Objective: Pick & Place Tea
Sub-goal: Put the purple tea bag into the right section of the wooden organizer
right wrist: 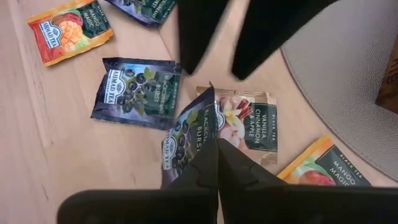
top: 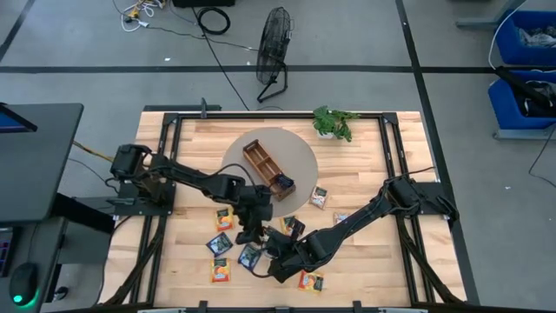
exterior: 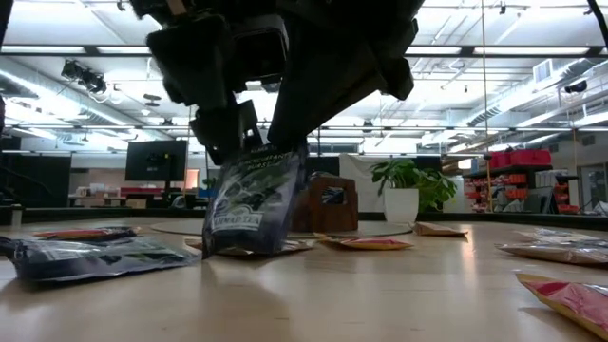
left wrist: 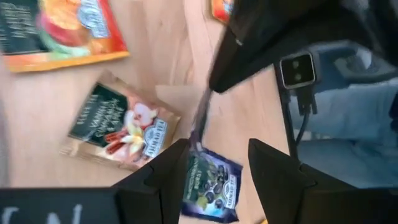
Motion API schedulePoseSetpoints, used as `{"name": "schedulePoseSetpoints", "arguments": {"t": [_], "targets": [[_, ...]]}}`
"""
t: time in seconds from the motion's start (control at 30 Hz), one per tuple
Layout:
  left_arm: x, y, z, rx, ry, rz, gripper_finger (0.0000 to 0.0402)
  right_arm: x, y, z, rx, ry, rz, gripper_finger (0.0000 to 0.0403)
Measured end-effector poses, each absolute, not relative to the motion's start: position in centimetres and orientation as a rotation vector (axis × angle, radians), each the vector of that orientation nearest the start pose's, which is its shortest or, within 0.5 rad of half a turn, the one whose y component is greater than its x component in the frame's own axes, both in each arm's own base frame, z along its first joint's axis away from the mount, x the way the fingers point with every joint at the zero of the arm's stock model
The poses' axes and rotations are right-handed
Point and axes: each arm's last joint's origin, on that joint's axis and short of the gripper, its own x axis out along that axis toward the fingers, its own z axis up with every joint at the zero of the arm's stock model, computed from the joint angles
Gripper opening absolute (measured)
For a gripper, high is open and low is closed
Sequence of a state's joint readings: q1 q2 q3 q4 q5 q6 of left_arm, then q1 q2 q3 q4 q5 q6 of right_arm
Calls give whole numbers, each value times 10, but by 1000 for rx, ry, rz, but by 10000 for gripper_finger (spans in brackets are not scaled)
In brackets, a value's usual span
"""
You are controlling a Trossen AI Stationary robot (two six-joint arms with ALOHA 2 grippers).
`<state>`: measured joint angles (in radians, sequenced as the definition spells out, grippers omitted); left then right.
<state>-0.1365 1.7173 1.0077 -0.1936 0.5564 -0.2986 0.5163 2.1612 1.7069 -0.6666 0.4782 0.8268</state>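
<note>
Right gripper (right wrist: 216, 163) between the table's center and its 6 o'clock edge, jaws pinched tight on a dark blue sachet (right wrist: 186, 140), standing it on edge so a face is presented for handover. Left gripper (left wrist: 214, 165) hangs directly over it, fingers spread, nothing held; looks lined up to take the top edge. Other sachets lie flat around. Wooden tray (top: 261, 162) sits toward 12 o'clock on the round mat (top: 300, 152), one dark sachet apparently in it.

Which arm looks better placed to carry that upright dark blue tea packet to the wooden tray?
Probably the right: the right gripper is shut on the dark blue sachet, while the left gripper hangs open by it, holding nothing.
</note>
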Motion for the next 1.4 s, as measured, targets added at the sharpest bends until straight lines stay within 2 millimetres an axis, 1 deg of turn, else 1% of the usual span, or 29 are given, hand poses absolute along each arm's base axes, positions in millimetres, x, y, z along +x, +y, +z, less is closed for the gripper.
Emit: {"name": "schedulePoseSetpoints", "arguments": {"t": [0.1, 0.27, 0.37, 0.5, 0.6, 0.8, 0.97, 1.07, 1.4], "targets": [[335, -58, 184, -447, 968, -494, 174, 401, 213, 185, 227, 906, -361, 0], [335, -57, 184, -416, 958, -515, 174, 402, 212, 185, 225, 906, -362, 0], [333, -67, 182, -368, 967, -534, 174, 403, 211, 185, 226, 905, -364, 0], [330, -84, 181, -265, 960, -481, 174, 403, 210, 185, 223, 905, -363, 0], [329, -91, 181, -228, 947, -474, 174, 403, 210, 185, 223, 904, -363, 0], [330, -88, 181, -213, 940, -432, 174, 404, 211, 186, 222, 889, -353, 0], [331, -87, 181, -188, 932, -441, 173, 405, 210, 186, 220, 888, -352, 0], [330, -89, 181, -183, 935, -448, 163, 405, 210, 186, 217, 884, -357, 0], [328, -92, 180, -154, 948, -463, 105, 407, 210, 187, 213, 851, -371, 0]]}}
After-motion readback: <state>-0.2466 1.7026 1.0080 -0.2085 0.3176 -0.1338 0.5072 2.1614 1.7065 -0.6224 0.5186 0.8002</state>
